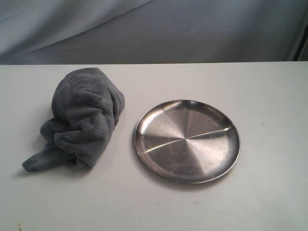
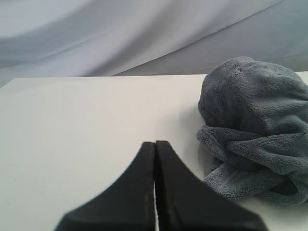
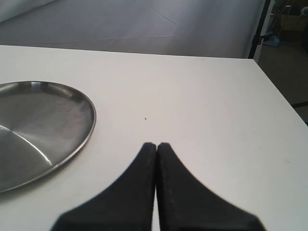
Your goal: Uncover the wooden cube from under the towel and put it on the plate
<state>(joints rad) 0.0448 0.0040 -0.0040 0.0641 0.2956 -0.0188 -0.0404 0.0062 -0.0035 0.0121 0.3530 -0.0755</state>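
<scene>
Our left gripper [image 2: 155, 144] has its black jaws pressed flat together, pinching nothing. It is poised over bare tabletop [image 1: 269, 192] with the towel [image 2: 255, 130] just beside it. Our right gripper [image 3: 157, 144] is closed and empty too, near the rim of the plate [image 3: 38, 130], on the side toward the tabletop's right edge.

We judge the towel light, limp and plush. It should sag and trail when lifted, so a raised fold at the crown of the hump is the likeliest hold. The wooden cube is hidden, and we take it to sit under that hump. Being bare wood, it should be rigid and not slippery, best gripped across two opposite flat faces.

The towel [image 1: 82, 120] is dark grey and fluffy, bunched into a tall mound on the left of the tabletop, with a tail trailing toward the near left corner. The plate [image 1: 187, 142] lies near the middle, round, shiny steel, shallow-rimmed and bare.
</scene>
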